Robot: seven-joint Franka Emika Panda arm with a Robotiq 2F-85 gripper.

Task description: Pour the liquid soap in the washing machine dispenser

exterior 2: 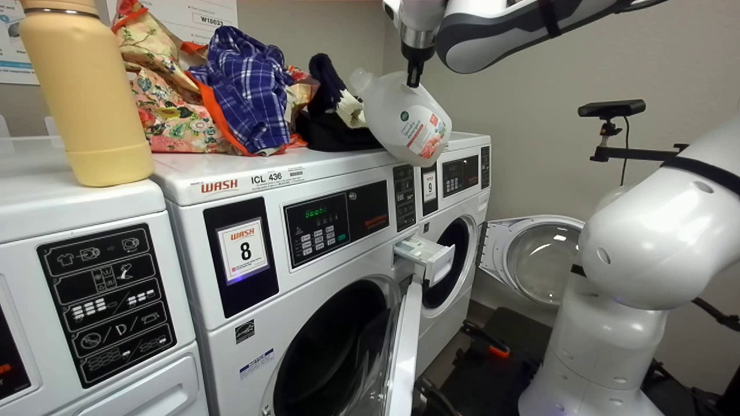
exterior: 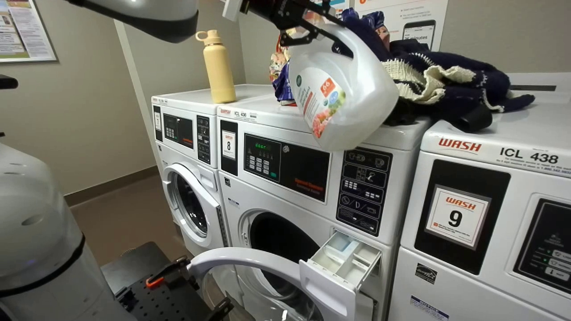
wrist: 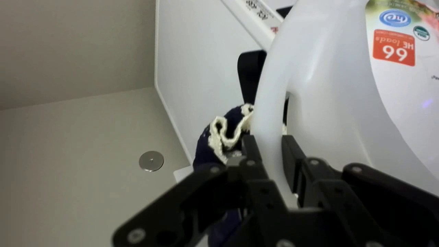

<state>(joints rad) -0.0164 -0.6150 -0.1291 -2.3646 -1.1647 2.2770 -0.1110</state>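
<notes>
Hanging up high, the liquid soap [exterior: 357, 104] was right there in your hold, operator! Your gripper [wrist: 268, 147] was clamped on the moulded handle [wrist: 272, 89], one black fingertip [wrist: 252, 151] on either side of it, as clear as could be in the wrist view. And what a lean you had on that white jug: in an exterior view its neck [exterior 2: 363, 82] pointed up toward the left of that view, the base [exterior 2: 419, 157] low at the opposite end; cap or bare mouth, it was too blurred to call. The floral-printed label [exterior: 317, 104] sat tilted with it. Down below, well apart from the jug in both exterior views, your dispenser [exterior: 330, 281] stuck out of the washing machine [exterior: 290, 200], its compartments [exterior: 350, 269] facing upward, one of them bluish. Near it the round door [exterior: 254, 256] stood wide open, and green letters [exterior: 260, 146] glowed on the dark control panel [exterior: 303, 169]! Up top you had a crowd: a blue plaid cloth [exterior 2: 245, 86] and floral fabric [exterior 2: 167, 110] heaped together, a navy knit [exterior: 473, 67] with cream edging [exterior: 439, 76] behind the jug, and a tan bottle [exterior: 218, 67] upright on the neighbouring washer [exterior 2: 34, 173]. Just beside yours stood the number 9 washer [exterior: 468, 285].
</notes>
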